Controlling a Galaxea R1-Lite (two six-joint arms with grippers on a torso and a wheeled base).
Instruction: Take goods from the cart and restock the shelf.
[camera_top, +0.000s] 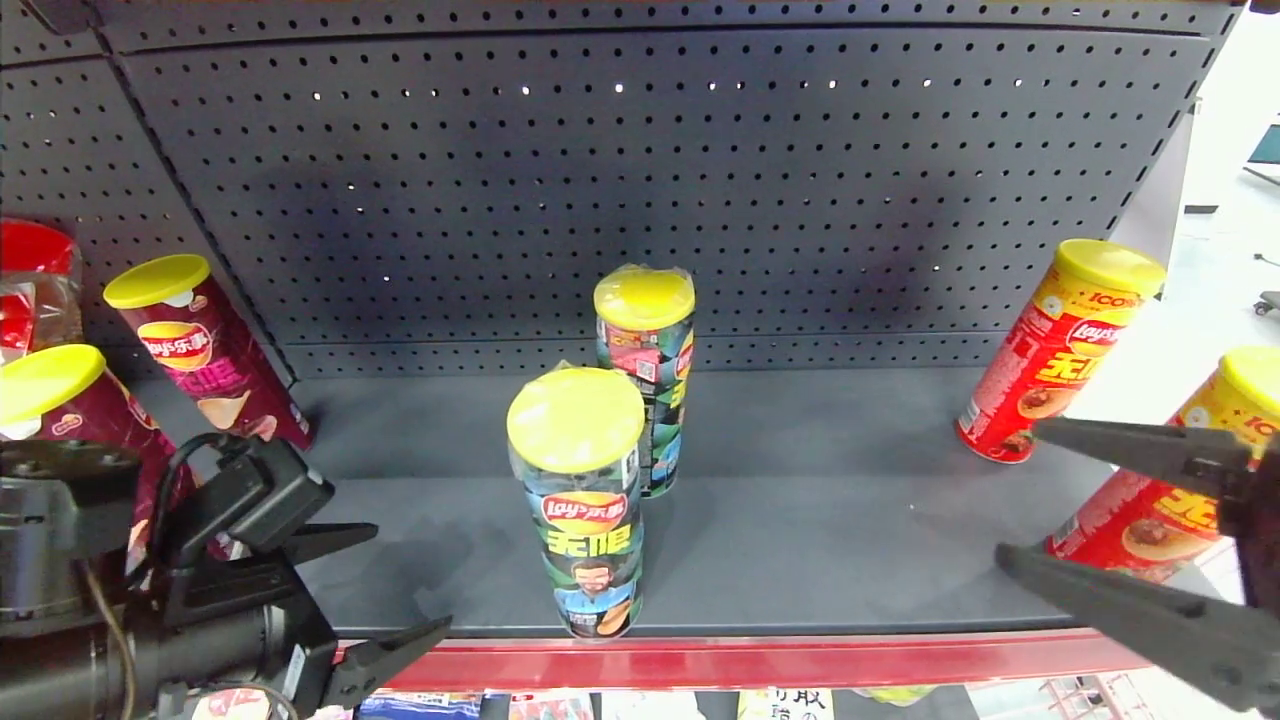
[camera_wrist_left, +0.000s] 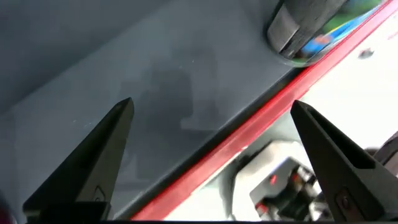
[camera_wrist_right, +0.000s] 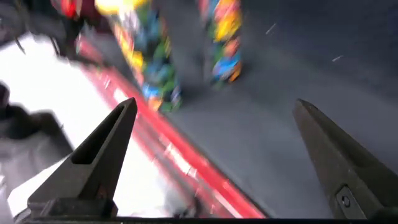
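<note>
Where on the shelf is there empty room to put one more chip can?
The biggest bare patch of shelf is between the front green can and the near red can. A smaller gap lies between that green can and the rear maroon can. The left end is crowded with cans.

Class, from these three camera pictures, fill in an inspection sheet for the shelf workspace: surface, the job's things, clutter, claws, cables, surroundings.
Surface: dark grey shelf with a red front strip, mostly bare.
Job's things: front green can near the edge at mid-shelf, back green can behind it; rear maroon can and front maroon can at left; rear red can and front red can at right; all yellow-lidded.
Clutter: red-topped clear package at the far left edge; packets below the front strip.
Claws: left claw open, empty, at the shelf's front edge; right claw open, empty, beside the front red can.
Cables: black cable looped over the left wrist.
Surroundings: perforated back panel; bright floor beyond the shelf's right end.
</note>
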